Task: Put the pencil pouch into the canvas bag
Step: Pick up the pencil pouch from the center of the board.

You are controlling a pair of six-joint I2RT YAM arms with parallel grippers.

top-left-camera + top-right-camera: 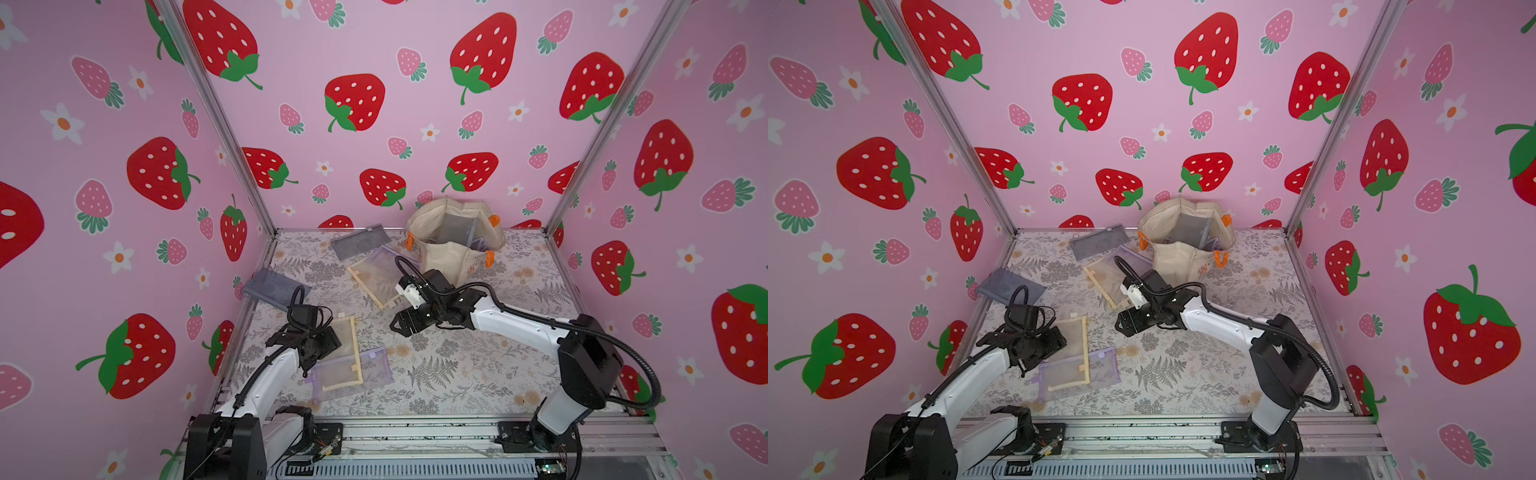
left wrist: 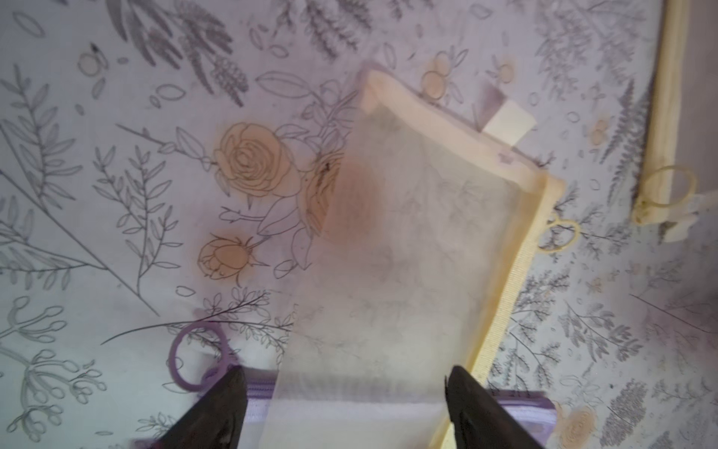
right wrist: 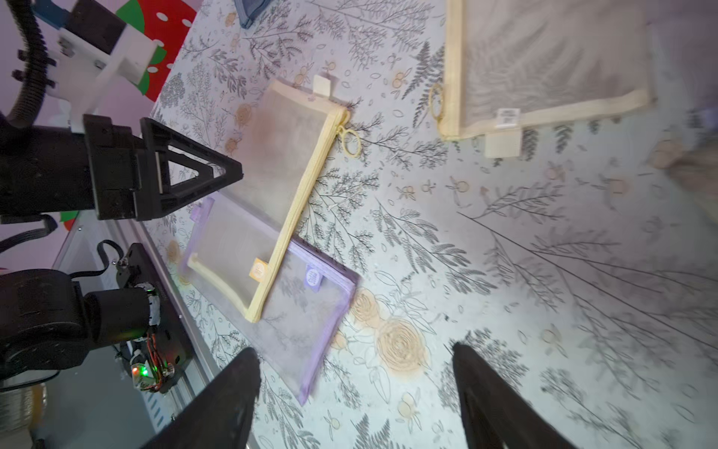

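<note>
Left gripper (image 2: 345, 369) hovers, jaws spread, over a cream mesh pouch (image 2: 419, 241); right gripper (image 3: 355, 348), jaws likewise spread and empty, hangs near the canvas bag (image 1: 444, 257).

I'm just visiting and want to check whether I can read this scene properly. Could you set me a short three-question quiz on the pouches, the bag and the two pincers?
1. True or false: the canvas bag has a pouch inside it.
2. Multiple choice: the yellow-edged pouch under the left pincer lies partly on a pouch of which colour? A green, B purple, C red.
3. Fill in: the jaws of the left pincer and of the right pincer both stand ___.

Key
1. True: a grey pouch shows in its mouth.
2. B: the purple pouch.
3. Open: neither grips anything.
</note>
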